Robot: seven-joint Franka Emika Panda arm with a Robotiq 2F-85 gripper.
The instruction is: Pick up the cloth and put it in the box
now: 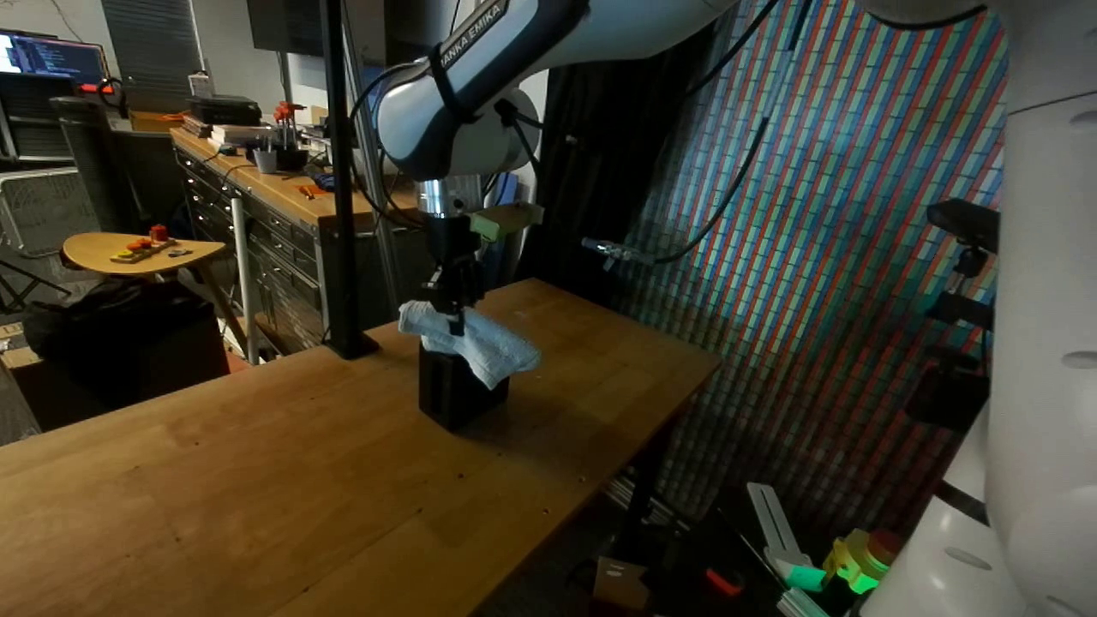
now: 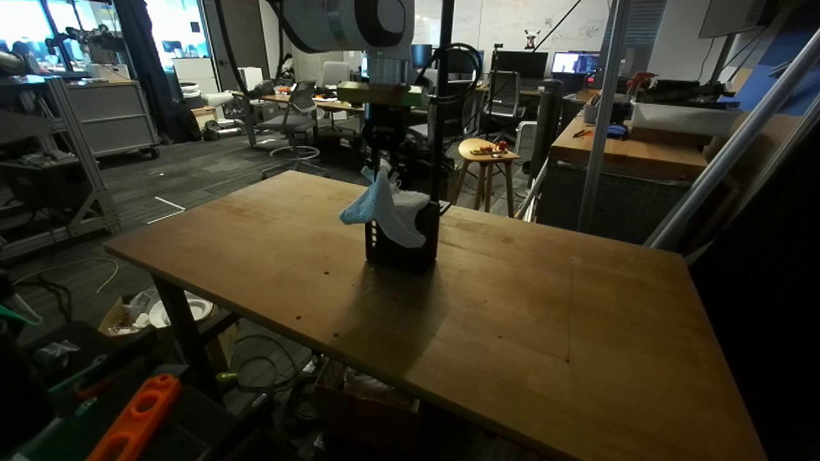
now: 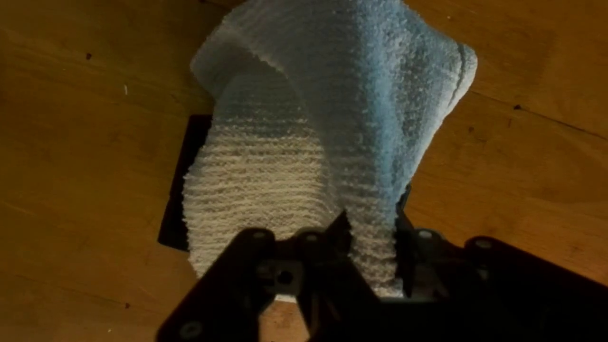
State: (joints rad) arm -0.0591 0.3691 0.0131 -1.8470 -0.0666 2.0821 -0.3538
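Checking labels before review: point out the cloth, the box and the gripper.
cloth [image 3: 280, 166]: wrist view, on its lit, ribbed part.
box [image 1: 456, 396]: in an exterior view, on its dark side wall, below the cloth.
gripper [image 3: 374, 247]: wrist view, midway between its fingertips, where the cloth is pinched.

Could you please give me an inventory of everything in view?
Table: 1, brown, central in both exterior views
Box: 1, black, on the table
Cloth: 1, pale bluish-white, over the box, partly overhanging it
Post: 1, black, at the table's edge
Stool: 1, light wood, beyond the table
Drawer bench: 1, dark, wood-topped, beyond the table
Striped backdrop: 1, multicoloured, beside the table
Background clutter: uncounted, mixed colours, beyond the table
Arm: 1, white and black, over the table
Gripper: 1, black, closed on the cloth
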